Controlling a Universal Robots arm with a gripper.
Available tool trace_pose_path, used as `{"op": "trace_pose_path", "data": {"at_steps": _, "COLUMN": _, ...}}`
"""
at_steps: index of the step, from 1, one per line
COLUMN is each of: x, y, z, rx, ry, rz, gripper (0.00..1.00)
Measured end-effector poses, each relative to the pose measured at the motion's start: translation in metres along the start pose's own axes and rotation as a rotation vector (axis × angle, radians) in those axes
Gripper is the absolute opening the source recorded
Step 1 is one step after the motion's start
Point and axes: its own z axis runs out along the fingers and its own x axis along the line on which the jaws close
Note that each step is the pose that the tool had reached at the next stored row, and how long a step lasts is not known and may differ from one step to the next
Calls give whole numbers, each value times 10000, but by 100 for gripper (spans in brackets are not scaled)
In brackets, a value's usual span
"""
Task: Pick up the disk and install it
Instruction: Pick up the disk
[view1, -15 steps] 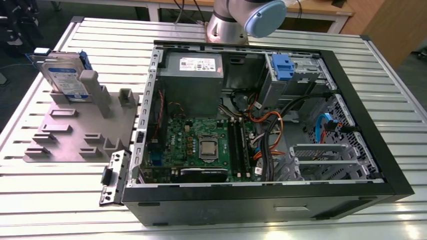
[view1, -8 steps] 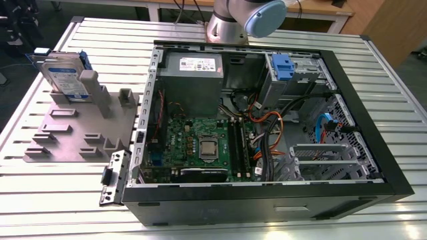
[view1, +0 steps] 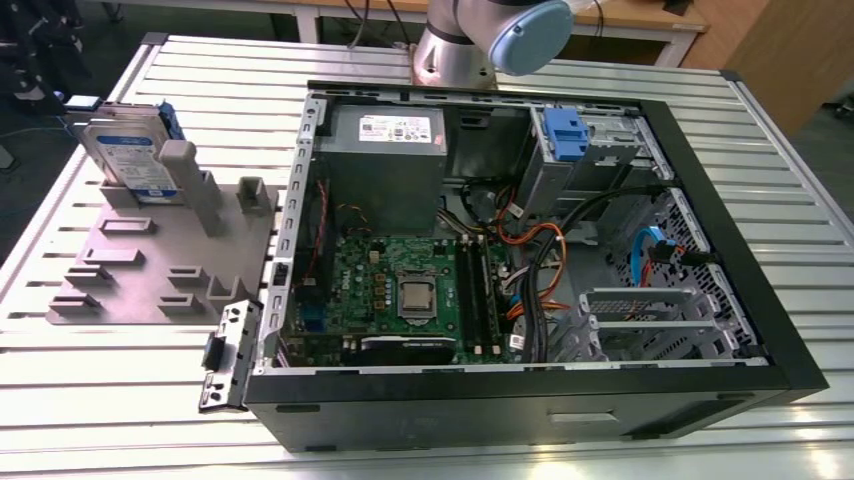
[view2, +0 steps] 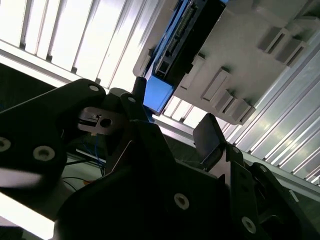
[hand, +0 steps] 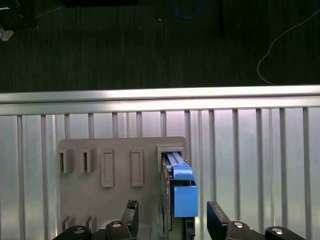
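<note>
The disk (view1: 131, 150) stands on edge in a slot of the grey holder plate (view1: 147, 270), at the exterior view's left, outside the computer case. It is silver with a blue-and-white label and a blue bracket. In the first wrist view my gripper (hand: 173, 212) is open and hangs above the disk (hand: 183, 192), with one dark fingertip (hand: 131, 207) on each side of its blue edge and clear of it. The second wrist view has the open gripper (view2: 174, 112) a short way off the disk's blue end (view2: 159, 92), which sits in the grey holder (view2: 260, 45).
The open computer case (view1: 747, 300) lies on the slatted metal table (view1: 801, 170). Inside are a motherboard (view1: 400, 290), a grey power supply (view1: 387, 150), cables, and a drive bay with a blue latch (view1: 566, 135). The arm's base (view1: 461, 45) stands behind the case.
</note>
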Motion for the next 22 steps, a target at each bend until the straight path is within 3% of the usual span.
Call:
{"op": "trace_pose_path", "data": {"at_steps": 8, "x": 2, "y": -7, "z": 139, "rx": -82, "ry": 4, "rz": 38, "gripper": 65}}
{"op": "trace_pose_path", "data": {"at_steps": 18, "x": 0, "y": -7, "z": 156, "rx": -85, "ry": 3, "rz": 38, "gripper": 65}}
{"op": "trace_pose_path", "data": {"at_steps": 22, "x": -67, "y": -3, "z": 192, "rx": -115, "ry": 6, "rz": 47, "gripper": 65}}
